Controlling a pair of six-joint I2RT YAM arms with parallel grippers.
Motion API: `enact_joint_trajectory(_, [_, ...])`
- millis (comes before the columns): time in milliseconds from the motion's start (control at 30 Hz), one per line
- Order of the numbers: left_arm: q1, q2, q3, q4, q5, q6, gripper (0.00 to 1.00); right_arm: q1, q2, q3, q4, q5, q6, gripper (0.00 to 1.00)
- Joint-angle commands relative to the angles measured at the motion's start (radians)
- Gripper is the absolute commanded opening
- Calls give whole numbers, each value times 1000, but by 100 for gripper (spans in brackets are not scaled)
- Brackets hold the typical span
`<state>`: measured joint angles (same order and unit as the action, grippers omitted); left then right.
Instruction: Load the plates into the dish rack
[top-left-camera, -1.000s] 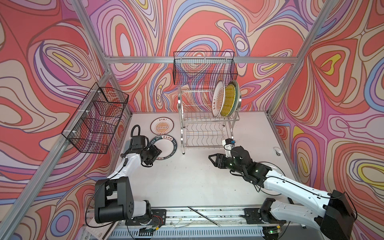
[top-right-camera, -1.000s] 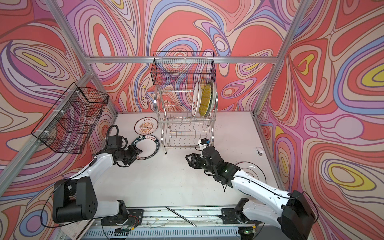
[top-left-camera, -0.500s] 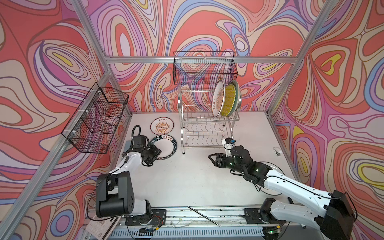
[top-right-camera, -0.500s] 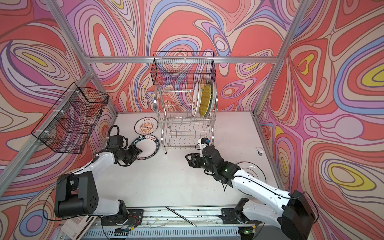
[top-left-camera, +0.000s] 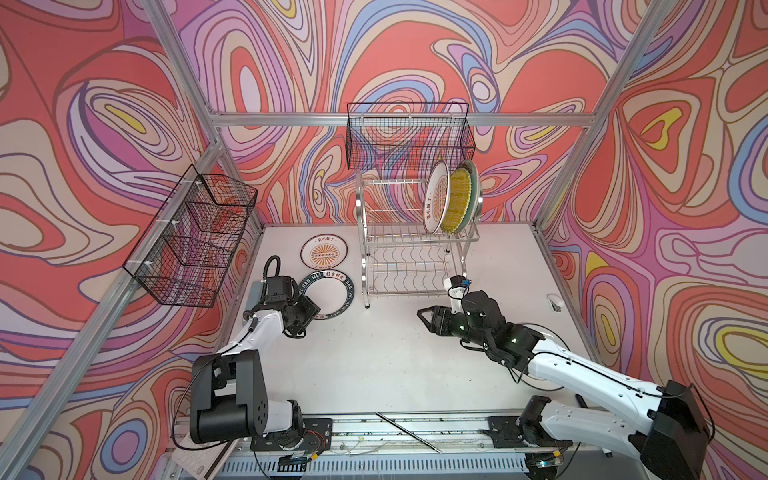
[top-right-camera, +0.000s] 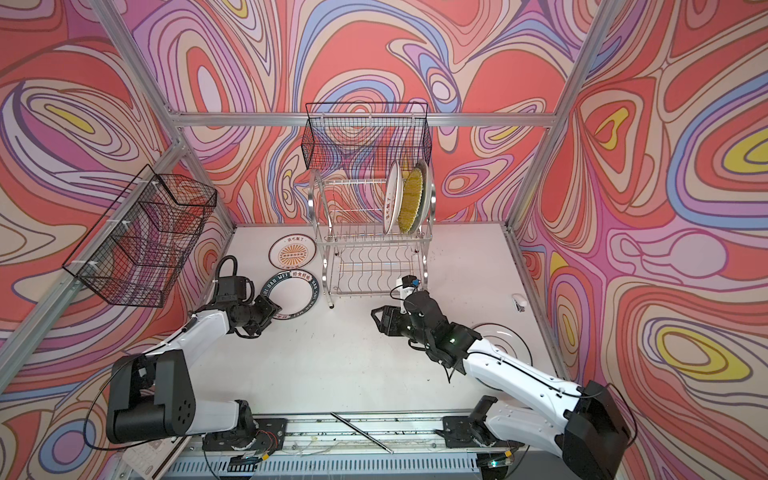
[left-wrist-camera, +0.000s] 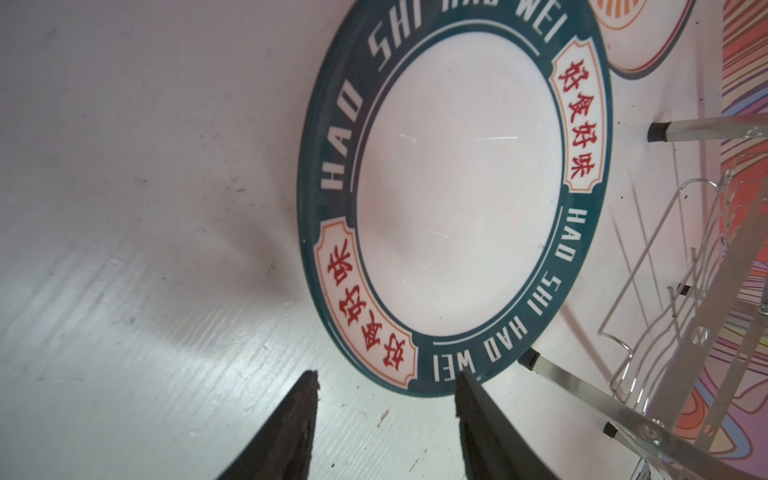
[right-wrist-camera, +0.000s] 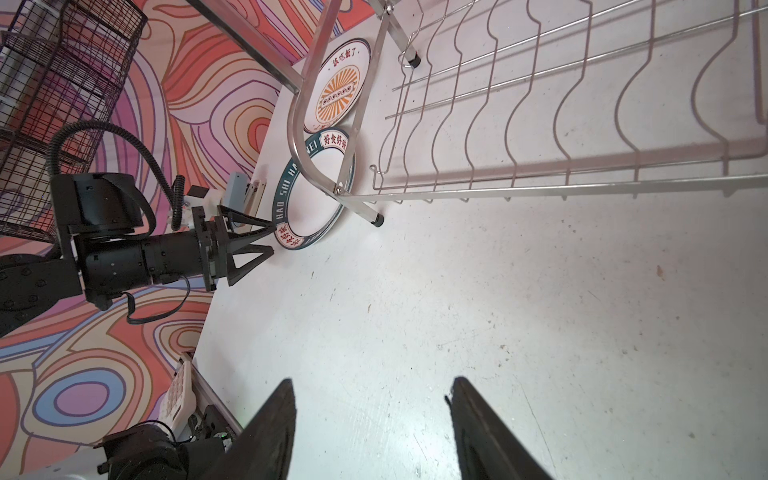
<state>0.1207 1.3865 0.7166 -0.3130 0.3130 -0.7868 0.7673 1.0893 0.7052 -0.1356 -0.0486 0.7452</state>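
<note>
Both are held apart: left gripper (left-wrist-camera: 386, 374) at the lettered plate (left-wrist-camera: 457, 187) beside the dish rack (top-left-camera: 409, 239), right gripper (right-wrist-camera: 370, 380) empty.

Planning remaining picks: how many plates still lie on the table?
3: orange-sunburst plate left of the dish rack, green-lettered plate just nearer, black-ringed plate partly hidden under the right arm.
</note>
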Motion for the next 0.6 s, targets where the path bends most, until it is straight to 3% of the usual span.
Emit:
enact_joint_trajectory(0, [11, 25, -17, 41, -16, -18, 51, -2, -14, 9, -12, 13, -6, 59])
enact_joint_trajectory(567, [16, 124, -121, 345, 43, -157, 38, -2, -56, 27, -80, 47, -12, 54])
